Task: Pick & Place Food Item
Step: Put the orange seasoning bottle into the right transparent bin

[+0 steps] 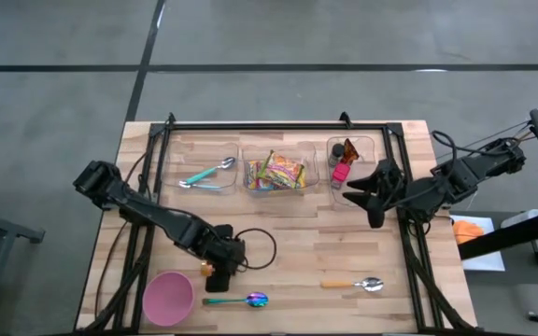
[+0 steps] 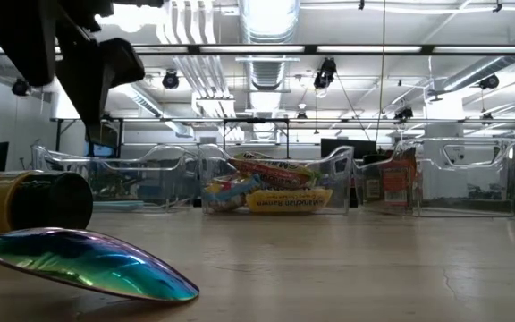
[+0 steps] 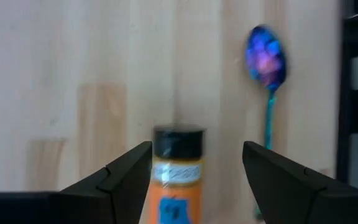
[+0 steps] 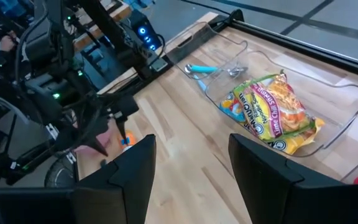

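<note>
1. Lying nearest the low camera is the iridescent spoon (image 2: 92, 261), bowl down on the tabletop (image 1: 297, 245); the orange bottle (image 2: 27, 204) is lying on its side just behind it.
2. The orange bottle (image 3: 176, 177), black-capped and labelled, is judged to be the food item in hand. It is resting flat on the tabletop, just beside the iridescent spoon (image 1: 244, 300) and near the pink bowl (image 1: 167, 298).
3. The left claw (image 3: 194, 180) is hovering directly over the bottle with its fingers spread wide, one on each side of the body, gripping nothing. In the left wrist view the bottle is sitting squarely in the gap.
4. Governing relation: the bottle's long axis is running straight ahead of the claw, cap leading, and so across the line on which the fingers close. The fingers are therefore set to close on the round flanks, not on the ends.
5. Judgement: the next move is calling for a straight descent and closure. The iridescent spoon is lying close beside one finger and could be nudged.
6. The left claw (image 1: 220, 264) is plainly the nearer. The right claw (image 1: 367, 193) is waiting well apart from the bottle, just beside the clear bin (image 1: 351, 161) of small bottles; its fingers are standing apart and empty.
</note>
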Robot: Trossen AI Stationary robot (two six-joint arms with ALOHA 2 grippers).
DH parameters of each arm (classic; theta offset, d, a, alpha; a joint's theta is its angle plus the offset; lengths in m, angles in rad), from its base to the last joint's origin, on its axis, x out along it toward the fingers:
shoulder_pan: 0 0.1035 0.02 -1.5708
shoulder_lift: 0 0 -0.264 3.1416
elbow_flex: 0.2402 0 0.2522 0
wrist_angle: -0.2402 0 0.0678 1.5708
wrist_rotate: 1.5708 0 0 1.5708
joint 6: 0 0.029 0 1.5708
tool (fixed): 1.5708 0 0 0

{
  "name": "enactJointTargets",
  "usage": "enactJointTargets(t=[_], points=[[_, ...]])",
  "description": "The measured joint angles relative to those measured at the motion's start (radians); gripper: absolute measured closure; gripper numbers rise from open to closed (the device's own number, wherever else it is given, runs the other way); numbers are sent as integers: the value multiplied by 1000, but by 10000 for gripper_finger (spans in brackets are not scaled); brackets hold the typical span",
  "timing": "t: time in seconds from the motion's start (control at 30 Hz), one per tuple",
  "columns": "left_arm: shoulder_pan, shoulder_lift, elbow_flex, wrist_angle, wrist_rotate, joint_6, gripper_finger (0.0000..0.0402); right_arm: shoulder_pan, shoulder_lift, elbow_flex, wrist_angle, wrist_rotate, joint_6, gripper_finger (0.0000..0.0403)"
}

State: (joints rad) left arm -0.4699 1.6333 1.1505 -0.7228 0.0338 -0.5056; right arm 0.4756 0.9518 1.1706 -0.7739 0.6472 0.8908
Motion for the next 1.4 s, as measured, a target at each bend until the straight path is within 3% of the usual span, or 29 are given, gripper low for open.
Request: enactJointTargets(t=[0.3, 1.4], points=[[-35, 8, -1, 46, -80, 26, 141, 0, -21, 0, -1, 0, -22, 202], [-38, 176, -62, 113, -36, 32, 142, 0, -35, 0, -6, -20, -38, 202]])
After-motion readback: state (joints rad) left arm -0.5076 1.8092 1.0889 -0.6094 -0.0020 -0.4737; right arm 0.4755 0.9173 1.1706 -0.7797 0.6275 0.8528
